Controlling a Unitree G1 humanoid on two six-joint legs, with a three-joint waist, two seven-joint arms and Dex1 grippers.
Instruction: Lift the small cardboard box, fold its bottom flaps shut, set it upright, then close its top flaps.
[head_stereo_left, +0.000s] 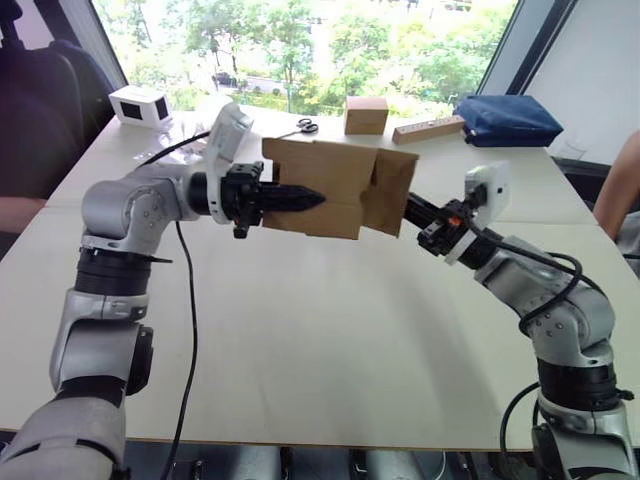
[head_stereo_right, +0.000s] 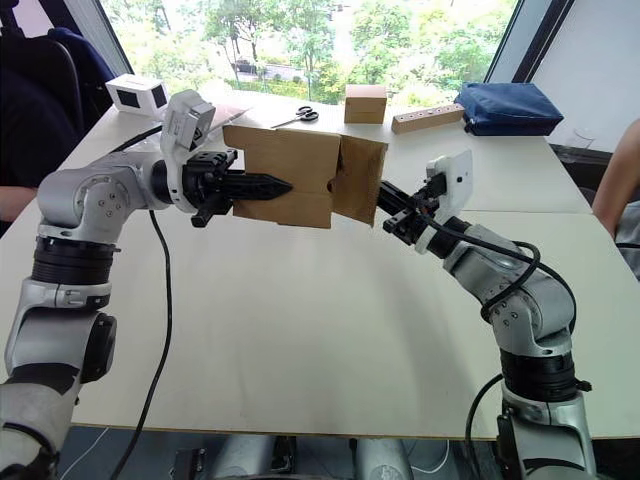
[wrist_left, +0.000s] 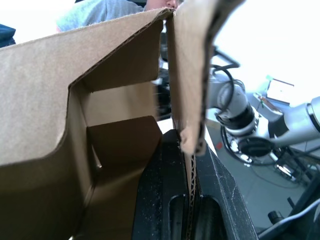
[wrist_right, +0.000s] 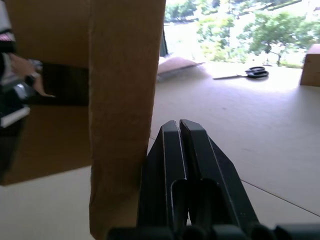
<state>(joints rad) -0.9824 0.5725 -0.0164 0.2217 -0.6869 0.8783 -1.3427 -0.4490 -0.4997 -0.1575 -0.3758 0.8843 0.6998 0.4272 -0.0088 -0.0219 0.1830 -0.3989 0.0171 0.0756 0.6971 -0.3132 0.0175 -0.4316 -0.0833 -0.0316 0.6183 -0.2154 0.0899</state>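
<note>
The small cardboard box (head_stereo_left: 318, 180) hangs in the air above the table's middle, lying on its side. My left gripper (head_stereo_left: 315, 200) is shut on one of its walls; the left wrist view shows the corrugated edge (wrist_left: 192, 200) pinched between the black fingers (wrist_left: 155, 200), with the open inside of the box beside them. At the box's right end a brown flap (head_stereo_left: 392, 195) sticks out sideways. My right gripper (wrist_right: 179, 125) is shut with nothing in it, its tips close beside that flap (wrist_right: 122, 75) at the box's right end.
At the table's far edge stand a cube-like brown box (head_stereo_left: 365, 115), scissors (head_stereo_left: 305, 126), a wooden block (head_stereo_left: 428, 128), a blue bag (head_stereo_left: 505, 118) and a white box with a dark face (head_stereo_left: 140, 105). A black cable (head_stereo_left: 190, 330) runs down the left side. A person's arm (head_stereo_left: 615, 185) is at the right.
</note>
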